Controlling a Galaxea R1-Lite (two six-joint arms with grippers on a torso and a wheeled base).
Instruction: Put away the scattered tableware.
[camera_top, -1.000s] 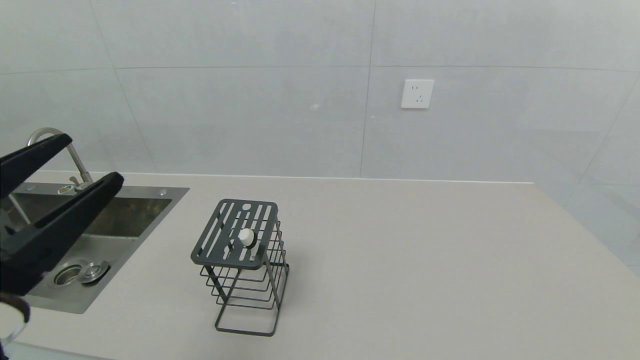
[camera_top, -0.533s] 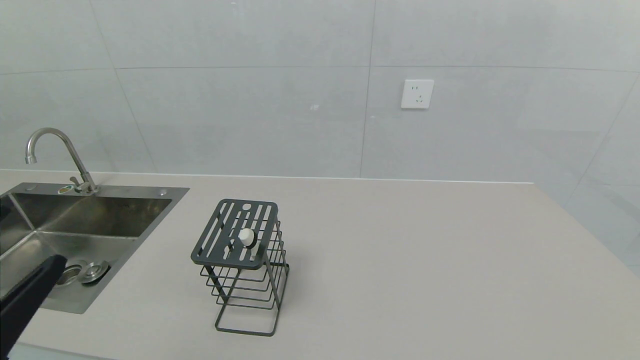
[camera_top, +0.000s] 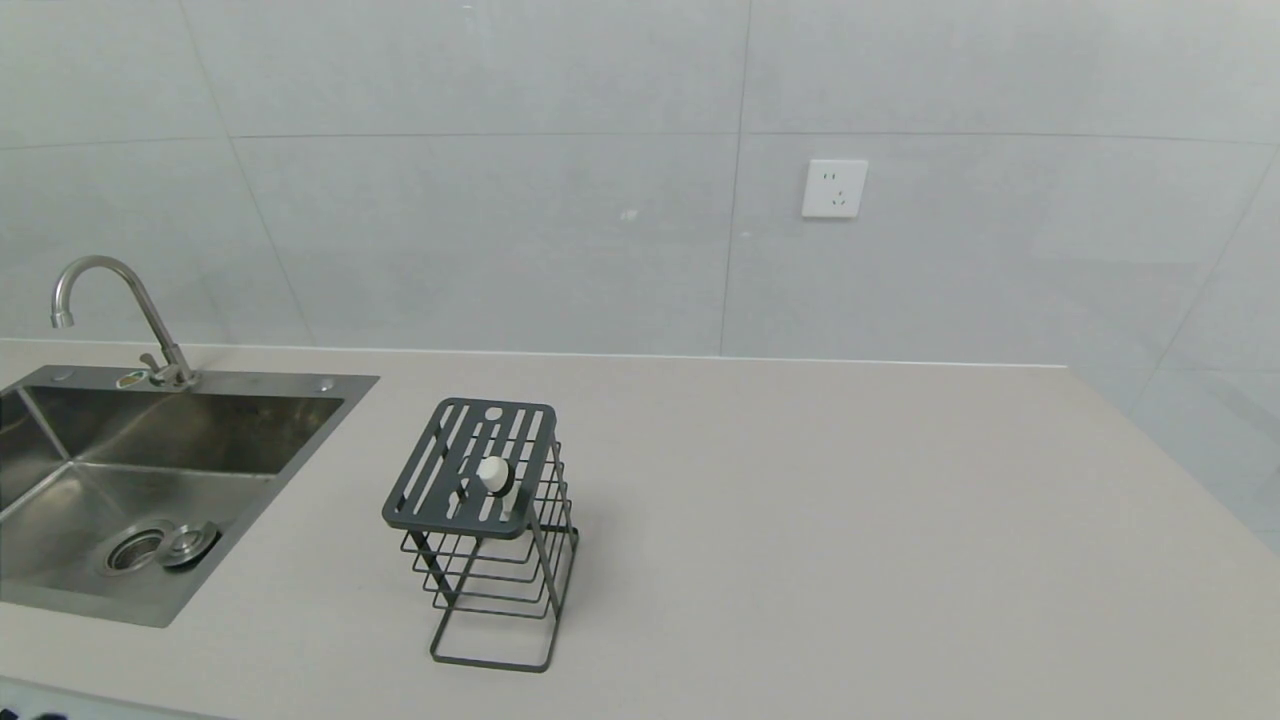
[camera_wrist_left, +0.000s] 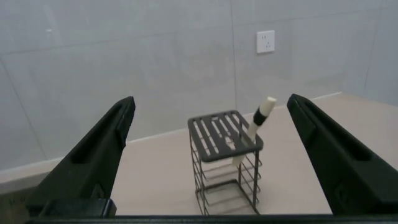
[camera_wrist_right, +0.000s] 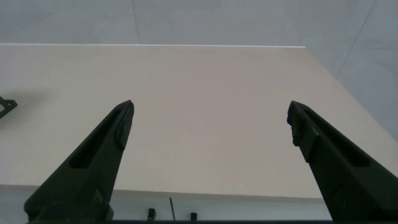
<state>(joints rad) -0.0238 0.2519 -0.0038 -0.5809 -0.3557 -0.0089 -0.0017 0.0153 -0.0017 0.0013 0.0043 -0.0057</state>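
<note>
A dark wire rack (camera_top: 485, 530) with a slotted top stands upright on the beige counter (camera_top: 800, 520). A white-handled utensil (camera_top: 492, 474) sticks up through one of its slots, leaning a little. The left wrist view takes in the rack (camera_wrist_left: 225, 158) and the utensil handle (camera_wrist_left: 261, 116) from a distance, framed between the wide-apart fingers of my left gripper (camera_wrist_left: 211, 112), which is open and holds nothing. My right gripper (camera_wrist_right: 208, 118) is open too, held back short of the bare counter's front edge.
A steel sink (camera_top: 120, 480) with a curved tap (camera_top: 110, 310) is set into the counter at the left. A tiled wall with a white socket (camera_top: 834, 187) runs behind. Bare counter lies to the right of the rack.
My left gripper, raised over the sink a second ago, has dropped down and back out of the head view. The rack and utensil have not moved.
</note>
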